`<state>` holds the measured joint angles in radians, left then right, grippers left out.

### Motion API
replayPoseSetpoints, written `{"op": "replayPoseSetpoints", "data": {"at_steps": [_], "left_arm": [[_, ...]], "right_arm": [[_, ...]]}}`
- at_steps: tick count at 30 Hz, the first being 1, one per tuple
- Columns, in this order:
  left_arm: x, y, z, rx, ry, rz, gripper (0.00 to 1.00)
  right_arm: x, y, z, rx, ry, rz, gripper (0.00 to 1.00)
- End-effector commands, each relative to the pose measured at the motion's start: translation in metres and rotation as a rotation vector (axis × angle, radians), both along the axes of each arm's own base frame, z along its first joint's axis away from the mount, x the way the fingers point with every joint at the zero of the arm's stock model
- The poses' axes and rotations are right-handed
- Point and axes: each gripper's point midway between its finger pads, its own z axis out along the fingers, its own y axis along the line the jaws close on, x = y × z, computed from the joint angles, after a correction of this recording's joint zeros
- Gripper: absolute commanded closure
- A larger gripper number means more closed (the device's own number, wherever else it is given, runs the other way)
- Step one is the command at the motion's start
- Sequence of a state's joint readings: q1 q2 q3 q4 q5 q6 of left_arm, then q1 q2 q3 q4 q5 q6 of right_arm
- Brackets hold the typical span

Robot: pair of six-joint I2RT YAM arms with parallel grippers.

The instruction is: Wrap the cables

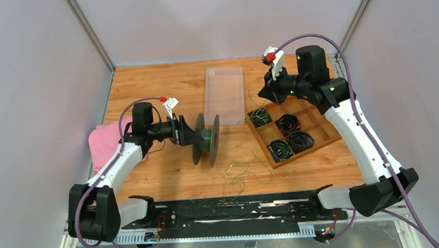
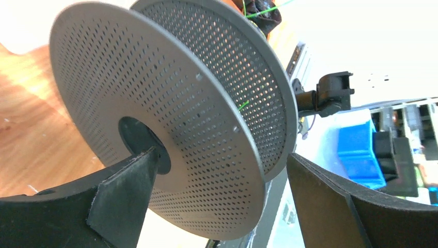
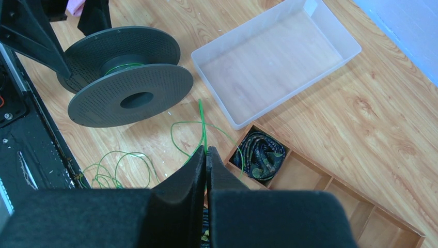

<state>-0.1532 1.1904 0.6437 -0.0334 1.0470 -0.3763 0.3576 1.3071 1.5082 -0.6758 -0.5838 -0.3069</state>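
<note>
Because the spool point(image 1: 206, 140) fills the left wrist view, its winding is mostly hidden there. The right wrist view shows a few green turns between its two perforated grey discs. It stands on edge near the middle of the wooden table point(image 1: 163, 87).

The left gripper point(image 2: 222, 157) is spread wide. Its fingers point(image 2: 124, 196) sit either side of the near disc's lower edge, one tip at the hub hole. Whether they touch the disc cannot be told.

The right gripper point(image 3: 205, 154) is clenched, fingertips pressed together on a strand of green cable point(image 3: 202, 121) over the wooden tray point(image 3: 302, 173). The strand runs to loose loops on the table on the near side of the spool.

Dark coiled cables point(image 1: 288, 123) fill four tray compartments. A clear bin point(image 3: 297, 83) lies beside the tray. The right wrist view cuts off the tray's near side.
</note>
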Motion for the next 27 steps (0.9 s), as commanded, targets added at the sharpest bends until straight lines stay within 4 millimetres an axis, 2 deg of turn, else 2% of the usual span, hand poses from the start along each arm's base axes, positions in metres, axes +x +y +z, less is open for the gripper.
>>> {"op": "replayPoseSetpoints", "data": {"at_steps": [1,5,9,12,14,17,19,21,27], "left_arm": [[-0.002,0.013,0.005,0.108,-0.064,-0.005,0.02],[0.0,0.028,0.008,0.233,-0.12,0.022,0.02],[0.016,0.051,0.025,0.367,-0.234,0.134,0.02],[0.029,0.062,0.062,0.408,-0.367,0.23,0.0],[0.031,0.06,0.093,0.368,-0.459,0.253,0.01],[0.026,0.043,0.142,0.238,-0.542,0.232,0.02],[0.022,0.027,0.165,0.177,-0.572,0.194,0.04],[0.017,0.005,0.18,0.153,-0.601,0.129,0.06],[0.0,-0.064,0.205,0.014,-0.559,-0.11,0.12]], "right_arm": [[-0.005,0.006,0.006,0.012,-0.01,0.022,0.99],[-0.004,0.012,0.006,0.004,-0.018,0.029,0.99],[-0.007,0.026,0.011,0.031,-0.018,0.06,0.99],[-0.013,0.041,0.02,0.07,-0.017,0.111,0.99],[-0.014,0.05,0.029,0.098,-0.016,0.127,0.99],[-0.009,0.057,0.046,0.133,-0.021,0.1,0.99],[-0.004,0.059,0.057,0.161,-0.014,0.058,0.99],[0.002,0.058,0.067,0.19,-0.008,-0.004,0.99],[0.009,0.052,0.085,0.235,-0.035,-0.113,0.99]]}}
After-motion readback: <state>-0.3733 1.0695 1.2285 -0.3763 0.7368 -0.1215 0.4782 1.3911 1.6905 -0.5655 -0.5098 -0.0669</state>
